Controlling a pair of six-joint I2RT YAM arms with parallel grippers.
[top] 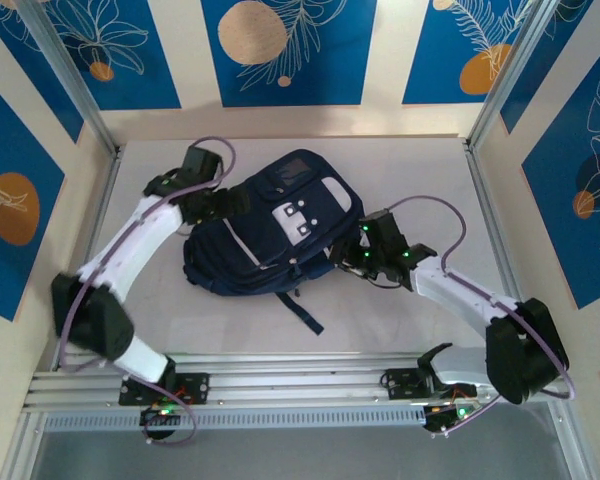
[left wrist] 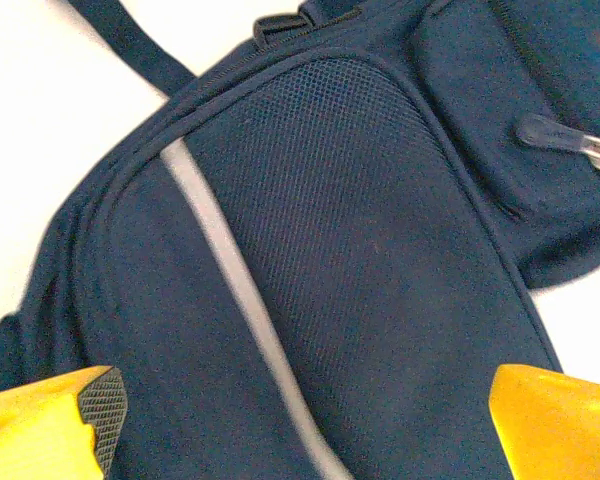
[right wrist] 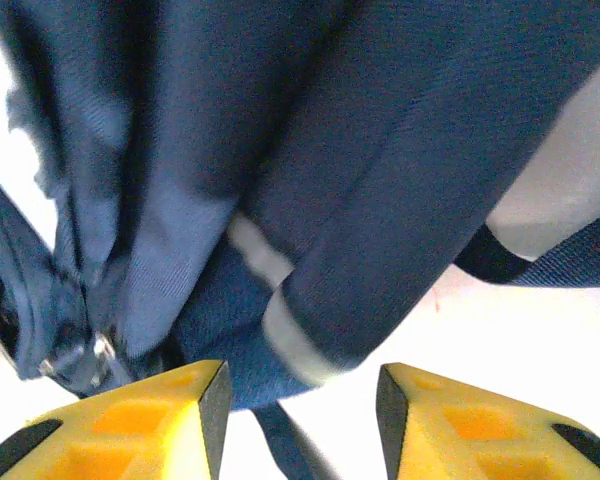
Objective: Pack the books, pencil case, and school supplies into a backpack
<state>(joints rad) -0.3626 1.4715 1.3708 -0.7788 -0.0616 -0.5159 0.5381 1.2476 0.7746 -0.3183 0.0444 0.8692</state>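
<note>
Cream walls point(top: 382, 50) carried blue panels point(top: 330, 70) printed with orange discs and white leaf outlines. A white table point(top: 420, 170) lay evenly lit between slanting metal posts point(top: 68, 80), with aluminium rails point(top: 300, 385) running across its near edge.

Overhead view; wrist close-ups on backpack point(top: 270, 240).

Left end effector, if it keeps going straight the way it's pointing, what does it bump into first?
The left end effector would most likely meet the backpack first: its navy mesh panel lies straight ahead, with nothing between. How near it is stays unclear.
</note>
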